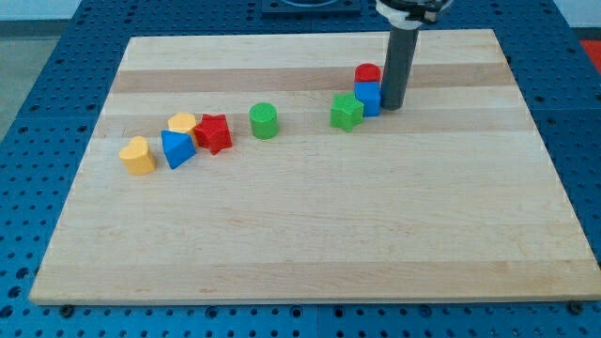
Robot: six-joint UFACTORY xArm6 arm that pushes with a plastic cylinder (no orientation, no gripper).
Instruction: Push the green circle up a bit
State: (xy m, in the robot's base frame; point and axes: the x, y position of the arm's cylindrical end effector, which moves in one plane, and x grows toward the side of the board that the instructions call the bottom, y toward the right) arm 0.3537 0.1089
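Observation:
The green circle [264, 120] is a short green cylinder standing alone near the middle of the wooden board [310, 235]. My tip [392, 105] is far to its right, at the view's upper right, touching or nearly touching the right side of a blue cube [368, 99]. A red cylinder [367, 74] sits just above the blue cube, and a green star [346, 112] sits at its lower left. The rod comes down from the view's top.
A group of blocks lies at the left: a red star [214, 132], a yellow block [182, 123], a blue triangular block [177, 148] and a yellow heart [137, 156]. The board rests on a blue perforated table [38, 75].

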